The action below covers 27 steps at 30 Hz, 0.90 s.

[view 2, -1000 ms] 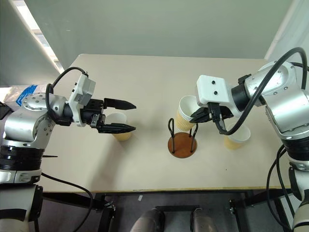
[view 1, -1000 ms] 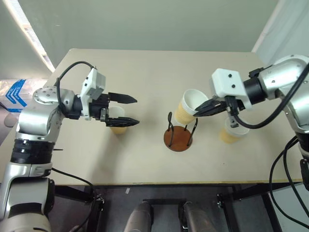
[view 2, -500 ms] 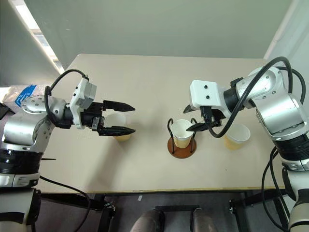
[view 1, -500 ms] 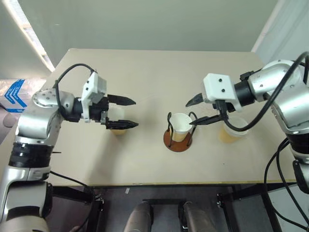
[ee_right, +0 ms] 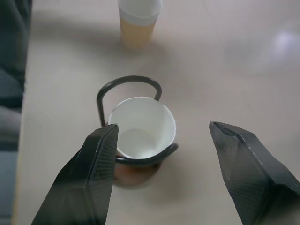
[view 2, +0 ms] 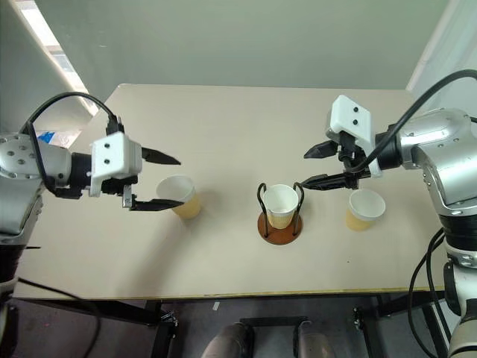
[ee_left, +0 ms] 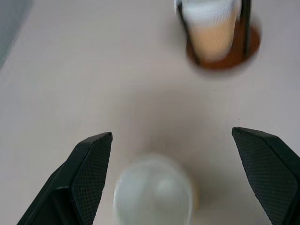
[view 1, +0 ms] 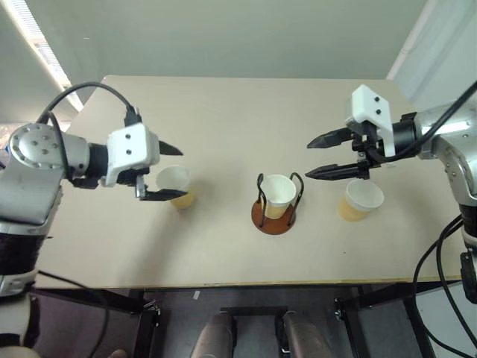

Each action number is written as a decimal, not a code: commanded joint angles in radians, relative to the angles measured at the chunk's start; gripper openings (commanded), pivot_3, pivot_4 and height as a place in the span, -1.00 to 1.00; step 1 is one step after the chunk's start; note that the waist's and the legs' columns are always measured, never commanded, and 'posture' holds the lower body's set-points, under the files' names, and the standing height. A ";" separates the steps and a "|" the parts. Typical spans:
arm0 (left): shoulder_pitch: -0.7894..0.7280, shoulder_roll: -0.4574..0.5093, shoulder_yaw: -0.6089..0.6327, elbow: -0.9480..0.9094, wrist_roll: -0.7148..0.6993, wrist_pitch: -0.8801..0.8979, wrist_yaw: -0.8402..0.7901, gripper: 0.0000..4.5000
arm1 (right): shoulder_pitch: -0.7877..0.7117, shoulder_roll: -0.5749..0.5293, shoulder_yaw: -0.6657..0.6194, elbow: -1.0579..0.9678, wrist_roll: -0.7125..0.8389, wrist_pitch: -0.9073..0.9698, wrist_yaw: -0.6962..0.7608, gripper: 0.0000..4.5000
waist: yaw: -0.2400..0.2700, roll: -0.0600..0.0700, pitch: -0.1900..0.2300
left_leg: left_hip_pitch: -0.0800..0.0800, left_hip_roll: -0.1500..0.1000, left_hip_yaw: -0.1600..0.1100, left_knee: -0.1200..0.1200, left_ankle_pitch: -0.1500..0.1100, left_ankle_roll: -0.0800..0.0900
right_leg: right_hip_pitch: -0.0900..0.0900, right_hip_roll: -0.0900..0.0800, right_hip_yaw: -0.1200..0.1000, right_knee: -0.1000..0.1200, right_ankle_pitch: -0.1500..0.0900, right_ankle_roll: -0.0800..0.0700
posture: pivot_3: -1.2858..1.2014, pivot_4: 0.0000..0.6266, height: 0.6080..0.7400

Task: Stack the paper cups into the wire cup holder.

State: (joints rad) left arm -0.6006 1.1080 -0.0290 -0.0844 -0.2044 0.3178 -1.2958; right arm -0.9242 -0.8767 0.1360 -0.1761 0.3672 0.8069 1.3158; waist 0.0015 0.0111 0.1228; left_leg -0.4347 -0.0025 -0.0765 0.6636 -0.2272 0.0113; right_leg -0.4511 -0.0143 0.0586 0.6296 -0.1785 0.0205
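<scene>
Paper cups: three small tapered cups, pale yellow-tan outside, white inside; all upright, mouths up.
Cup in holder [view 1: 278,195]: seated between the two thin black upright wire loops of the wire cup holder [view 1: 273,218], on its round reddish-brown disc base; near the middle of the beige table [view 1: 238,127].
Cup on the left [view 1: 174,185]: standing loose on the table, well apart from the holder, on the robot's left of it.
Cup on the right [view 1: 360,201]: standing loose on the table, near the holder, on the robot's right of it.
Left claw [view 1: 165,171]: released, black fingers spread wide, nothing held; hovering at the left cup, one finger on either side as seen from the head; in the left wrist view the cup [ee_left: 154,191] sits between the fingers, apparently untouched.
Right claw [view 1: 323,156]: released, fingers apart, empty; pointing toward the robot's left, above the table between holder and right cup.
Deciding relation: left cup lies directly ahead of and below the left claw, long axis vertical, roughly crosswise to the fingers.
Nearer arm: left arm for the left cup; right arm for the right cup.
Judgement on progress: one cup placed, two remaining.
Judgement on next move: likely a lowering and closing on the left cup wall; crushing or tipping the thin paper is the risk.
</scene>
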 commanded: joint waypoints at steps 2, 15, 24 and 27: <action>0.028 0.025 -0.015 -0.051 0.050 0.004 0.021 1.00 | -0.001 0.011 -0.070 -0.017 0.073 -0.041 0.008 0.46 | -0.001 0.000 0.000 | 0.000 0.000 0.000 0.000 0.000 0.000 | -0.001 0.000 0.000 0.001 0.000 -0.001 | 0.03 -0.52 1.00; 0.008 0.011 -0.086 0.057 0.171 -0.085 0.029 1.00 | 0.025 0.018 -0.104 -0.034 0.169 -0.042 -0.025 0.46 | -0.001 0.000 0.000 | -0.001 0.000 -0.001 0.000 -0.001 -0.001 | -0.001 0.000 0.000 0.002 0.000 -0.002 | 0.03 -0.52 1.00; -0.119 -0.133 -0.189 0.280 0.261 -0.215 0.027 1.00 | 0.048 0.009 -0.108 -0.035 0.167 -0.082 -0.044 0.46 | 0.004 0.000 0.000 | -0.001 0.000 -0.001 0.001 -0.001 -0.001 | -0.001 -0.001 -0.001 0.002 0.000 -0.002 | 0.03 -0.52 1.00; -0.150 -0.163 -0.213 0.332 0.267 -0.260 -0.001 0.72 | 0.062 0.006 -0.116 -0.045 0.170 -0.088 -0.054 0.48 | 0.003 0.000 0.000 | -0.001 0.000 -0.001 0.001 -0.001 -0.001 | -0.001 -0.001 -0.001 0.001 0.001 -0.002 | 0.03 -0.52 1.00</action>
State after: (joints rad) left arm -0.7213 0.9432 -0.2527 0.2363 0.0600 0.0851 -1.2807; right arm -0.8616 -0.8580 0.0587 -0.1987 0.5266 0.7353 1.2726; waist 0.0050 0.0107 0.1227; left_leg -0.4358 -0.0028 -0.0774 0.6643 -0.2281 0.0104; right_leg -0.4522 -0.0149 0.0579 0.6308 -0.1775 0.0195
